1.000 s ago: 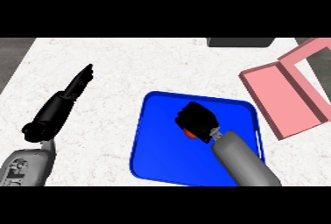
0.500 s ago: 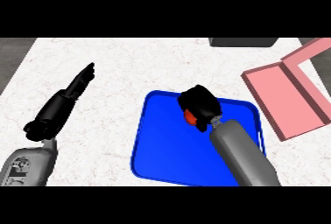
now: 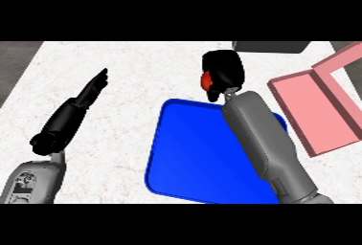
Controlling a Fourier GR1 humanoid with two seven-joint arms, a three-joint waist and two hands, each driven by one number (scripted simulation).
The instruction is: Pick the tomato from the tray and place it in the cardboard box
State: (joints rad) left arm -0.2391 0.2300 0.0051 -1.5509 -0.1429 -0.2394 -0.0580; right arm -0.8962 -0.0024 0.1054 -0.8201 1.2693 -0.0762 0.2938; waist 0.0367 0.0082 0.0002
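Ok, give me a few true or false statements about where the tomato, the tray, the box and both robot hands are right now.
1. The right robot hand is curled round the tomato. True.
2. The tomato lies on the blue tray. False: it is in the right robot hand, which shows just past the tray's far edge.
3. The left robot hand has straight fingers and holds nothing. True.
4. The tomato is inside the pink box. False: the box lies open to the right of the tray, and the tomato is not in it.
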